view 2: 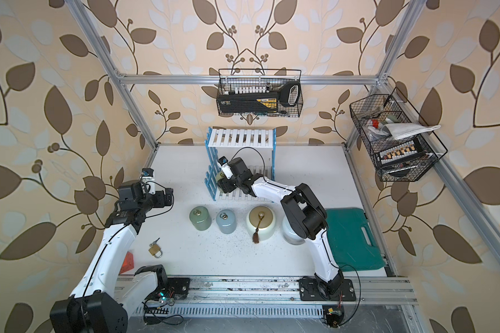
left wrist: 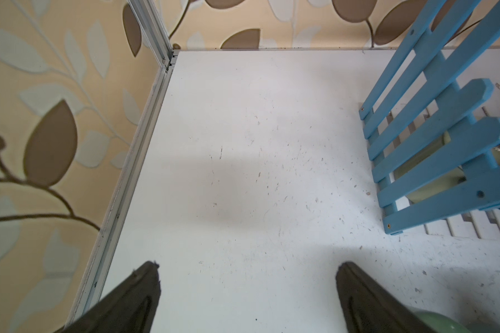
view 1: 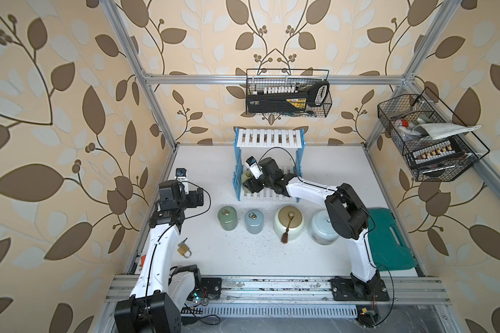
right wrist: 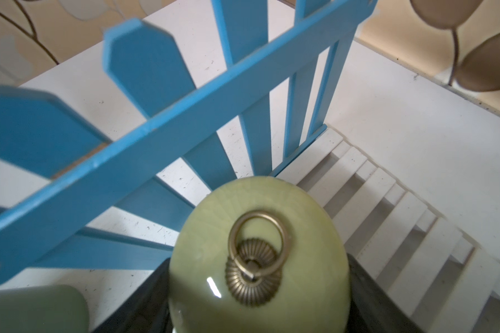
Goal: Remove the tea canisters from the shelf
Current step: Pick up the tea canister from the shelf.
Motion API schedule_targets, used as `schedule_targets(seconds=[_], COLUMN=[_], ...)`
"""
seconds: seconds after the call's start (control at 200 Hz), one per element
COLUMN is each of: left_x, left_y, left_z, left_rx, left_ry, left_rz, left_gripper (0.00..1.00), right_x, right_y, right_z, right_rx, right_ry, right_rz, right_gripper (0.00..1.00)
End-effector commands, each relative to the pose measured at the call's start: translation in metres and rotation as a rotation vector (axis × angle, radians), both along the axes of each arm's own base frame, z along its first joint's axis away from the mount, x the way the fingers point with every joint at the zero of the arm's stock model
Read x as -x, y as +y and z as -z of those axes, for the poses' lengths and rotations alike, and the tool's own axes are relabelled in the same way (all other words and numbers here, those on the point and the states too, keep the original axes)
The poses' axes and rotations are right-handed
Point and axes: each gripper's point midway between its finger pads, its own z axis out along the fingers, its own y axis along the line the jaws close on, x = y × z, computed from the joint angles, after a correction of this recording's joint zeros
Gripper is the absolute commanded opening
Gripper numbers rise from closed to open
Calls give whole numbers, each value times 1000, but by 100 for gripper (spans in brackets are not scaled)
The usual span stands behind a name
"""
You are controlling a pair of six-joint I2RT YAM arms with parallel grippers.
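Observation:
The shelf [view 1: 269, 138] [view 2: 240, 138] stands at the back of the table, with blue picket sides and white slat boards. On its lower board, by the left pickets, sits a yellow-green canister [view 1: 246, 176] [right wrist: 257, 230] with a brass ring lid. My right gripper [view 1: 250, 184] [right wrist: 259, 262] reaches into the shelf, its dark fingers pressed on both flanks of that canister. In front of the shelf a sage green canister [view 1: 227, 218], a grey-blue one [view 1: 253, 220], a cream one with tassel [view 1: 288, 226] and a pale-blue one [view 1: 322, 227] stand in a row. My left gripper [view 1: 197, 197] [left wrist: 247, 263] hovers open over bare table, left of the shelf.
A brass padlock with keys [view 1: 184, 250] lies near the left arm. A green plastic case [view 1: 387, 239] lies at the right edge, behind the right arm. Black wire baskets hang on the back wall [view 1: 287, 92] and the right wall [view 1: 427, 138].

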Motion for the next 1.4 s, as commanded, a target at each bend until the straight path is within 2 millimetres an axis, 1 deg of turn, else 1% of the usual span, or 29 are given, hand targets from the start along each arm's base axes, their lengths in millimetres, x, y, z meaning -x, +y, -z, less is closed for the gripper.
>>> schedule_targets(seconds=[0.0, 0.135, 0.145, 0.235, 0.31, 0.33, 0.515, 0.63, 0.725, 0.825, 0.95, 1.065, 1.185, 1.265, 1.395], left_x=[-2, -1, -1, -1, 0, 0, 3, 4, 5, 5, 7, 7, 8, 8, 6], left_y=[4, 0, 0, 1, 2, 2, 5, 7, 12, 14, 18, 19, 22, 25, 26], left_z=[-24, -31, -32, -39, -43, -44, -58, -63, -72, -78, -83, -86, -89, -93, -90], left_rx=[18, 43, 44, 43, 43, 45, 70, 80, 99, 91, 94, 90, 97, 95, 95], left_ry=[-55, -57, -57, -67, -80, -79, -92, -92, -97, -116, -106, -124, -118, -125, -120], left_rz=[-24, -17, -17, -23, -29, -32, -60, -70, -100, -106, -119, -123, -136, -147, -149], left_gripper=[99, 99, 99, 99, 99, 99, 99, 99, 99, 99, 99, 99, 99, 99, 99], right_x=[0, 8, 9, 19, 24, 33, 67, 87, 104, 120, 141, 159, 164, 169, 173], right_y=[-1, -8, -8, -8, -16, -9, -7, -7, -5, -2, 10, 25, 45, 62, 92], right_z=[-21, -42, -41, -57, -68, -70, -95, -114, -132, -146, -164, -173, -177, -177, -178], right_rx=[-36, -60, -58, -54, -50, -52, -57, -74, -77, -78, -95, -116, -168, -185, -221], right_ry=[-29, -52, -48, -74, -97, -98, -127, -150, -167, -196, -208, -216, -184, -168, -153], right_rz=[14, 27, 26, 7, 16, -1, -40, -52, -74, -93, -134, -179, -198, -235, -266], right_gripper=[53, 48, 48, 47, 47, 47, 47, 47, 47, 47, 47, 47, 47, 47, 47])
